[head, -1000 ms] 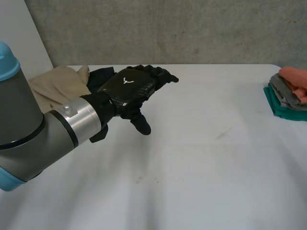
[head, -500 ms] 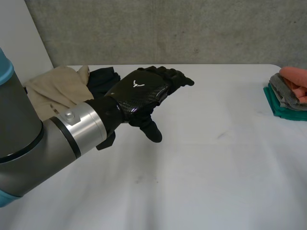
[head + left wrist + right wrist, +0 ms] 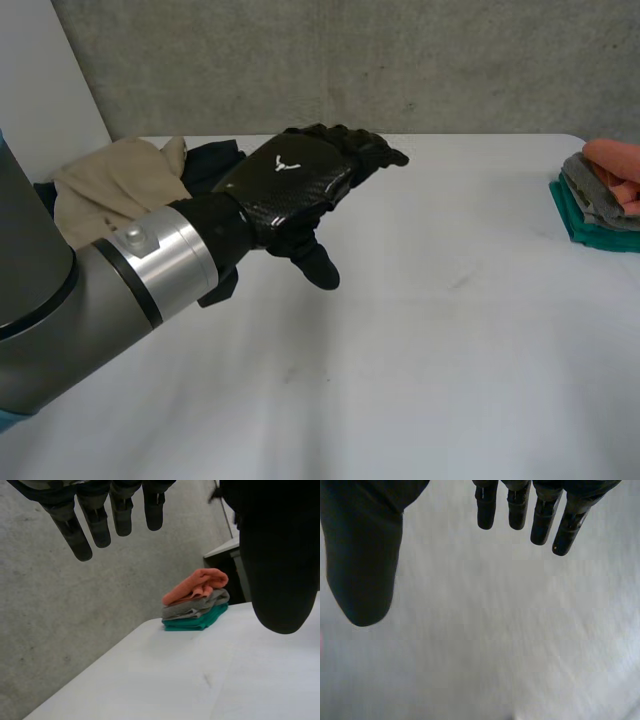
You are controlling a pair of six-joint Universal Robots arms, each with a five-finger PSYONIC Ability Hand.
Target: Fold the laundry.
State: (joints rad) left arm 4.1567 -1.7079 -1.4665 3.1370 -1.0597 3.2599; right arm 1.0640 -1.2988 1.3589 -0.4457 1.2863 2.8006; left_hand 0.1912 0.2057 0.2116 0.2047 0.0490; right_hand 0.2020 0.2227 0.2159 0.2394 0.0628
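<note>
At the far left of the white desk (image 3: 450,350) we see a crumpled beige cloth (image 3: 112,185) lying in a heap, with a rumpled black garment (image 3: 214,160) against its right side. Both are unfolded and neither is in any grasp. Just in front of them the robot's left hand (image 3: 290,185) hovers above the desk, back upward. Its fingers (image 3: 75,532) are straight and spread well apart from the thumb, holding nothing. Over the past second we have watched that hand travel rightward, off the heap and toward the middle of the desk, then all but halt in the last half second. It has come away empty, so we judge that no piece has yet been drawn out for folding and that the hand will have to return to the heap. At the right edge, well apart from the heap, sits a neat stack of folded cloths (image 3: 600,195), orange on grey on teal. It has not moved through the second, which suggests to us that part of the laundry is already done. The right hand (image 3: 365,565) is rising quickly, its fingers likewise straight and parted from the thumb, carrying nothing.
</note>
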